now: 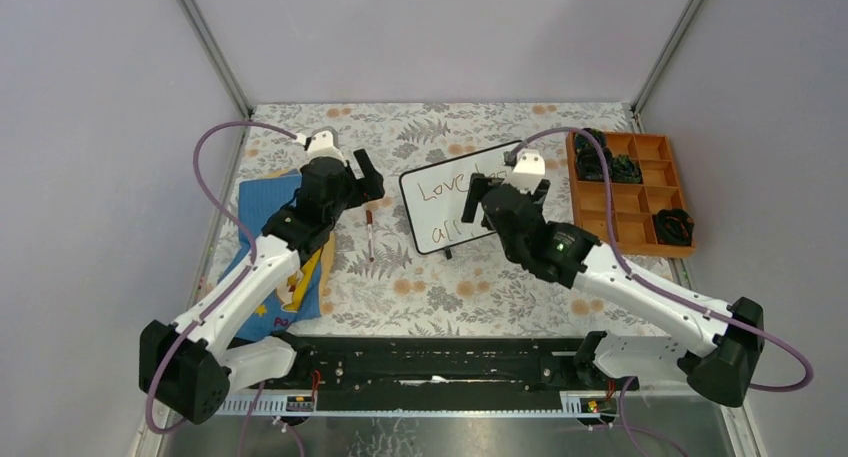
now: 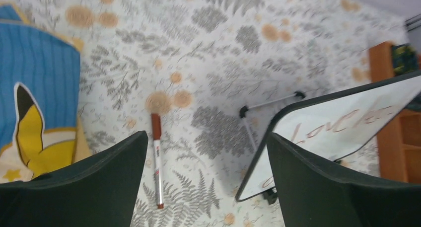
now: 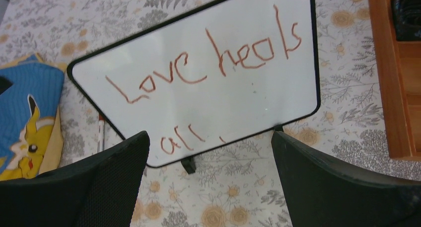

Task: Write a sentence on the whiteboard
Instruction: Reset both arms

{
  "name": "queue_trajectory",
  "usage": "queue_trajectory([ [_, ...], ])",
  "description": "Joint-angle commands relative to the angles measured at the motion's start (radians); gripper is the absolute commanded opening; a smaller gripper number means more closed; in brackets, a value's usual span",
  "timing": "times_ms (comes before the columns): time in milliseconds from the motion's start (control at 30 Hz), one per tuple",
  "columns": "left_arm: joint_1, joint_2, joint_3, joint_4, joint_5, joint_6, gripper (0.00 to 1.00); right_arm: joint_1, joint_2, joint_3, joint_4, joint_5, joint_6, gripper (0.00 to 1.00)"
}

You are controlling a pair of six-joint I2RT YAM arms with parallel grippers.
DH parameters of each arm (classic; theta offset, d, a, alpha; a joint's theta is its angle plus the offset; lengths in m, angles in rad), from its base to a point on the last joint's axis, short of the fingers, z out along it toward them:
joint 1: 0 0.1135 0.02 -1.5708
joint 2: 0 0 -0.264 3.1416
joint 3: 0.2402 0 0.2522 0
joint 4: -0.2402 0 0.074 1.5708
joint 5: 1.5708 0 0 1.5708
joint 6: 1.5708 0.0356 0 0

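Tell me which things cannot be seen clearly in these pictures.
Top view: the right arm covers the end of the sentence on the whiteboard.
Right wrist view: the marker is mostly hidden behind the whiteboard.
Top view: dark items in the tray, too small to identify.

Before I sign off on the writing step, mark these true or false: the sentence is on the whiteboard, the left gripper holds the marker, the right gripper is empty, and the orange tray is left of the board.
1. The white, black-framed rectangular whiteboard carries a red-brown handwritten sentence, "Love heals all". True.
2. The left gripper holds the slim white marker with the red-brown cap. False: it is open and empty, and the marker lies on the floral tablecloth, left of the board.
3. The right gripper is open and holds nothing. True.
4. The orange wooden compartment tray sits left of the board. False: it is on the right, and a blue cartoon-print cloth is on the left.
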Motion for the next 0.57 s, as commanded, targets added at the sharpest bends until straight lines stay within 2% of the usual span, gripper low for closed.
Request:
queue_trajectory([
  [0,-0.019,-0.059,0.050,0.118,-0.020,0.049,0.96,-0.116,0.069,0.140,-0.009,-0.054,-0.015,1.00],
  [133,-0.047,-0.037,0.152,0.087,-0.101,0.083,0.96,-0.221,0.084,0.210,-0.009,-0.088,0.018,1.00],
  [233,-0.079,-0.047,0.146,0.107,-0.189,0.094,0.97,-0.235,0.046,0.215,0.019,0.014,-0.023,1.00],
  [367,-0.122,-0.111,0.031,0.205,-0.223,0.128,0.98,-0.235,-0.066,0.122,0.135,0.049,-0.128,1.00],
  [533,-0.143,-0.132,0.016,0.223,-0.210,0.143,0.99,-0.236,-0.144,0.009,0.213,0.022,-0.179,1.00],
])
